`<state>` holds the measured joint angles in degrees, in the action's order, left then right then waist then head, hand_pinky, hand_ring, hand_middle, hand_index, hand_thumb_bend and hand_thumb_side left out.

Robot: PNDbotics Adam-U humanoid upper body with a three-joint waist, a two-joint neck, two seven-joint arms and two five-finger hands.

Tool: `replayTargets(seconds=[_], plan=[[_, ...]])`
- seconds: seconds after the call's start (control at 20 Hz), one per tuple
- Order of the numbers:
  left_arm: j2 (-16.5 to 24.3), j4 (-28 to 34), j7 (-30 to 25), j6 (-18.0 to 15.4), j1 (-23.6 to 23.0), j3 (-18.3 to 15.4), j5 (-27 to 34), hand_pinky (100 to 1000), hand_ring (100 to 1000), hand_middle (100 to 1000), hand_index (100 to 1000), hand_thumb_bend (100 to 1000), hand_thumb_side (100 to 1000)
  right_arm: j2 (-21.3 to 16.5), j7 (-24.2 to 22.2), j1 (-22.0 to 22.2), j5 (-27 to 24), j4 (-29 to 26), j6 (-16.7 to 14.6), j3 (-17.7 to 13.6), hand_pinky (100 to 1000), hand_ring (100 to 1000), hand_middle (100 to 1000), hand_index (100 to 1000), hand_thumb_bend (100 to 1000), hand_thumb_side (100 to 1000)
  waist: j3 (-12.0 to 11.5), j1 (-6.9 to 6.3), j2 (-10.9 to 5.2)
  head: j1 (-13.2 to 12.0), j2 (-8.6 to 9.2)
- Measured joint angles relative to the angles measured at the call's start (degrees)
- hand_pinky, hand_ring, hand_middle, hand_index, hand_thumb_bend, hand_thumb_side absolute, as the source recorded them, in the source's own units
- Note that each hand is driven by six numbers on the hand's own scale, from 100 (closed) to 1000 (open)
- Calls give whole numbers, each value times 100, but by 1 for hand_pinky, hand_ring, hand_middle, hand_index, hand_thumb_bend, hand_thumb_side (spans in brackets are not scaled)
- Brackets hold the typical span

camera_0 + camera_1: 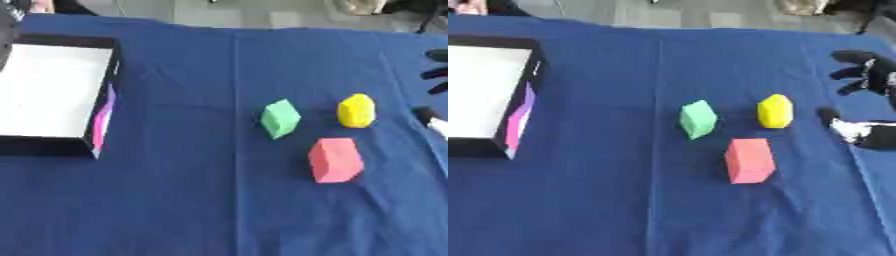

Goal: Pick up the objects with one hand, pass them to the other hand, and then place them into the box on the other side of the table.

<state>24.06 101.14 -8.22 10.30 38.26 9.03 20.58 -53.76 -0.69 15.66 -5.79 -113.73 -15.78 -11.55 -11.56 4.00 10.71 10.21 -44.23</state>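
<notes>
Three foam blocks lie on the blue tablecloth right of centre: a green block (280,118), a yellow block (356,110) to its right, and a red block (335,160) nearer the front. My right hand (870,75) hovers at the right edge, just right of the yellow block, fingers spread and thumb (842,125) apart, holding nothing. The box (52,90), black-walled with a white floor, sits at the left edge and shows nothing inside. My left hand is partly in sight at the far left edge.
The blue cloth (192,200) covers the whole table, with a fold line running down the middle. Bare floor shows beyond the far edge.
</notes>
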Motion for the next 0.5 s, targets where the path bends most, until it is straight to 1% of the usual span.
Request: replayTargets(seconds=[0.35, 0.45, 0.5], plan=[[0, 0, -29, 4, -7, 0, 0, 1000, 991, 898, 729, 100, 615, -3, -61, -1, 105, 0, -7, 0, 709, 830, 925, 923, 352, 246, 0, 0, 0, 0, 0], [0, 0, -36, 6, -12, 0, 0, 1000, 992, 897, 727, 100, 614, -7, -90, -1, 144, 0, -15, 0, 720, 838, 932, 930, 389, 254, 0, 1, 0, 2, 0], [0, 0, -39, 9, -14, 0, 0, 1000, 993, 894, 723, 100, 614, -16, -121, -2, 173, 0, -23, 0, 732, 843, 935, 934, 424, 266, 0, 2, 0, 6, 0]])
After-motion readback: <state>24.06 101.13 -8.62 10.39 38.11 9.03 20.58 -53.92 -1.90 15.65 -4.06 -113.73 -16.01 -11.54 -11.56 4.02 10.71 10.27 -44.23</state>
